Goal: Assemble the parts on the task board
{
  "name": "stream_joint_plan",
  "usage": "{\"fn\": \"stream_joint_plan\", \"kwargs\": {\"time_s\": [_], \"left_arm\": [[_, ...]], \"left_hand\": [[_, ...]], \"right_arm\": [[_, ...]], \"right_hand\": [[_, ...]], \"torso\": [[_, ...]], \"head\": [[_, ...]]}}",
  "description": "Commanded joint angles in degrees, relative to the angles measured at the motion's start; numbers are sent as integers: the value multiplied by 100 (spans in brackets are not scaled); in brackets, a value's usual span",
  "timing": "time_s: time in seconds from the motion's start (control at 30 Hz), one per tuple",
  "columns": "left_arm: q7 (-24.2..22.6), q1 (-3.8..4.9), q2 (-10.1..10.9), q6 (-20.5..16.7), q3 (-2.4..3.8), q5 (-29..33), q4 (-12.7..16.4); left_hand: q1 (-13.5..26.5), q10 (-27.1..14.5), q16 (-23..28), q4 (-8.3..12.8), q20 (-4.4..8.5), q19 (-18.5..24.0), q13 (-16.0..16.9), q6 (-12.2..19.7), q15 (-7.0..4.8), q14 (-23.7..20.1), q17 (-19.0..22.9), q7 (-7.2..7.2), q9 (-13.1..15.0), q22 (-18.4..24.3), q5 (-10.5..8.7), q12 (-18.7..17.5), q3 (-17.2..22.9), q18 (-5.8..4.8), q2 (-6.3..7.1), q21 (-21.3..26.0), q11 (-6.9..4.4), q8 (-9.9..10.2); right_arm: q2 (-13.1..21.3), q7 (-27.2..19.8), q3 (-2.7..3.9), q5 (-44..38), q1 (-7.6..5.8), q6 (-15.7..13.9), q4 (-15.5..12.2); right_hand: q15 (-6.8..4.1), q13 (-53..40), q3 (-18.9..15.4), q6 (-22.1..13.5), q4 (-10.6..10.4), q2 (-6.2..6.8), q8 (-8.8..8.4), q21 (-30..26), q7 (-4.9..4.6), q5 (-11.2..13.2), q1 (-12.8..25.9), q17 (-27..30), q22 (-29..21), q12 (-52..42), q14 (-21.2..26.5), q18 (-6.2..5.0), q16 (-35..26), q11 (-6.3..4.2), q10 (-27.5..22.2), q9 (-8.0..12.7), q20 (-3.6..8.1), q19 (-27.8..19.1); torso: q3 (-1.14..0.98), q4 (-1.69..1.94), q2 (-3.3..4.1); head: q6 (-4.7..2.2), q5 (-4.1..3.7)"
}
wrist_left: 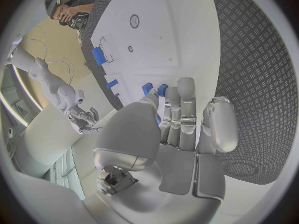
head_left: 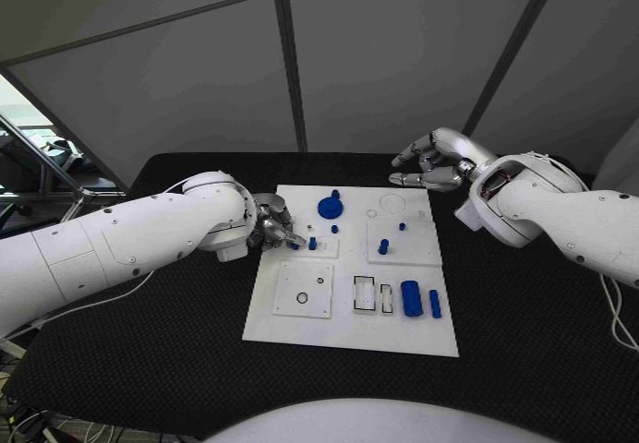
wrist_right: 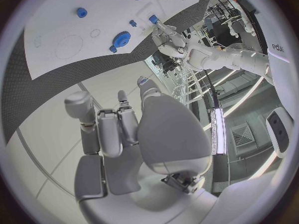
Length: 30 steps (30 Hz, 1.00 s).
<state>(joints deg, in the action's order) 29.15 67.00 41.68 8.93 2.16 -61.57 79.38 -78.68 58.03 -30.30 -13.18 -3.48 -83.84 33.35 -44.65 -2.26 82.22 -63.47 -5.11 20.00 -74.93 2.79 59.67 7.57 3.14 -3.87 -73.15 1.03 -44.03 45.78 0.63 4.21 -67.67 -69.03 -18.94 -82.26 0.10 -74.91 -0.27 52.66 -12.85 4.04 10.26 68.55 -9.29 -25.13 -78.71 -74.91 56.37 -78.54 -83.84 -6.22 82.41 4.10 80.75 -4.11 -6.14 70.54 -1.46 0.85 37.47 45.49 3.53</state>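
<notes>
Blue pegs [head_left: 312, 244], judged light, rigid and slippery, are best pinched by their sides; left hand [head_left: 274, 227] is seen fingering 1, grip uncertain, right hand [head_left: 433, 162] curled, empty.

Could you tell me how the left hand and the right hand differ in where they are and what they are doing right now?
The left hand is low at the task board's left edge, its fingertips at a small blue part; the right hand hangs beyond the board's far edge, away from any part. The left hand's fingers are curled toward the board, while the right hand's fingers are loosely bent around nothing. Whether the left hand actually grips the part is unclear. Both are silver hands on white arms.
</notes>
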Motion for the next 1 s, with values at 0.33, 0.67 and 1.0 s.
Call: {"fn": "stream_joint_plan", "kwargs": {"time_s": [0.33, 0.67, 1.0], "left_arm": [[-57, -9, -5, -73, -11, 7, 24], [-85, -8, 46, -218, 6, 7, 100], [13, 39, 165, 1, 184, 7, 205]], "left_hand": [[-123, 59, -24, 304, 21, -42, -65, 81, -30, 7, -29, 3, -20, -406, 38, -166, 1713, 48, 288, -99, -29, -116], [324, 192, -76, 513, 21, -43, 32, 111, -39, 36, -59, 15, 52, -456, 31, -94, 2784, 45, 679, -117, -33, -311], [461, 226, -115, 666, 28, -56, 63, 136, -49, 53, -79, 25, 85, -487, 25, -74, 3061, 40, 799, -141, -36, -388]], "right_arm": [[-10, -30, 3, -14, -11, 30, 0], [-16, -40, 3, -14, -11, 39, 9], [-22, -44, 3, -14, -10, 46, 38]], "right_hand": [[-43, -264, 36, -19, -14, -36, 29, -20, 35, -26, -17, -313, 0, 18, -352, -52, -25, -13, -37, 9, 19, -22], [-43, -264, 36, -19, -14, -36, 29, -20, 35, -26, -17, -313, 0, 18, -352, -52, -25, -13, -37, 9, 19, -22], [-43, -264, 36, -19, -14, -36, 29, -20, 35, -26, -17, -313, 0, 18, -352, -52, -25, -13, -37, 9, 19, -22]], "torso": [[1, 1, -2], [4, 7, -3], [1, -16, 4]], "head": [[-8, 3], [-18, 3], [-42, -11]]}}
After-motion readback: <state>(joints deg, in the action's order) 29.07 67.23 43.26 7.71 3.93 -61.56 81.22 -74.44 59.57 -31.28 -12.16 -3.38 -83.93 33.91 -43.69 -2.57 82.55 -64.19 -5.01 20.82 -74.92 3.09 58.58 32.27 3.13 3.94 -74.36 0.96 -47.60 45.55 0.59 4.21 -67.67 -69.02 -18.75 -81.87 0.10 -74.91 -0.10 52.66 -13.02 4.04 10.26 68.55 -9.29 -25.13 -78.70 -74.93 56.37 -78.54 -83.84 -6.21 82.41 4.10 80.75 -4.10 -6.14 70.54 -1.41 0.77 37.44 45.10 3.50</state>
